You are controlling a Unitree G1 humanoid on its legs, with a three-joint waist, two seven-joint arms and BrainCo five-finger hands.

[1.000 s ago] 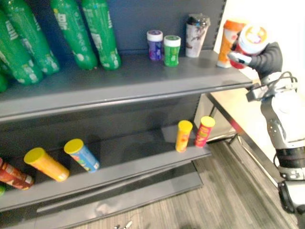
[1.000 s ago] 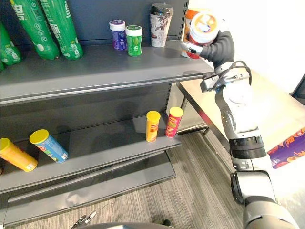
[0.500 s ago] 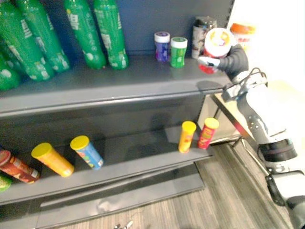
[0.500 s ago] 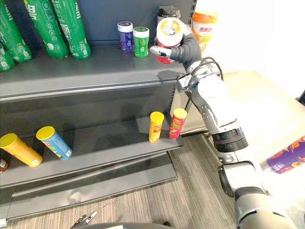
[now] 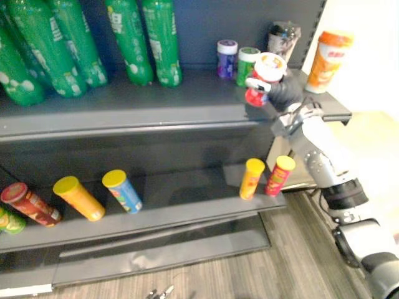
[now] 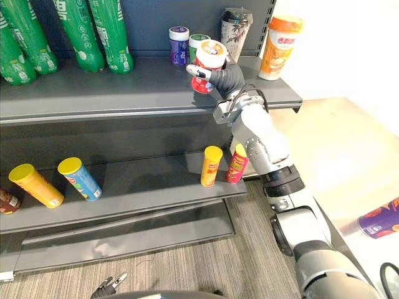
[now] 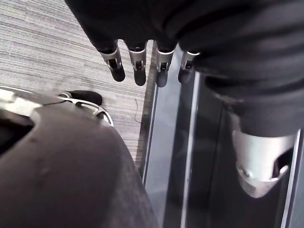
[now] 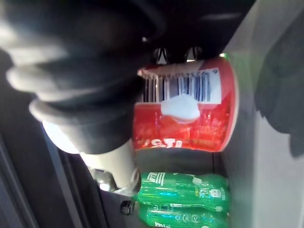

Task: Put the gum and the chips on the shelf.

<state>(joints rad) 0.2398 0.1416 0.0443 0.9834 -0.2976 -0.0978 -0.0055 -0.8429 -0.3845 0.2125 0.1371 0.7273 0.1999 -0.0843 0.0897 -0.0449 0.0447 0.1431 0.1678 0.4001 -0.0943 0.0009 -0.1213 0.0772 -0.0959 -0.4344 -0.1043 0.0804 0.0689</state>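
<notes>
My right hand (image 6: 229,78) is shut on a red gum jar (image 6: 202,83) with a white lid, held tilted over the top shelf (image 6: 124,93) just in front of the green gum jar (image 6: 198,41) and purple gum jar (image 6: 179,45). In the right wrist view the jar (image 8: 185,111) has its base close to the shelf board; I cannot tell whether they touch. On the lower shelf, a yellow chips can (image 6: 211,166) and a red one (image 6: 237,163) stand upright. My left hand (image 7: 138,66) hangs with straight fingers above the floor by the shelf's base.
Green bottles (image 6: 93,31) fill the top shelf's left end. A dark cup (image 6: 235,25) and an orange cup (image 6: 277,39) stand at its right end. A blue can (image 6: 78,179) and a yellow can (image 6: 35,185) stand on the lower shelf. A purple can (image 6: 379,219) lies on the table (image 6: 349,143) to the right.
My right hand has carried the red jar left from the shelf's right end, past the cups, and lower, to just in front of the green jar. The camera has shifted too.
</notes>
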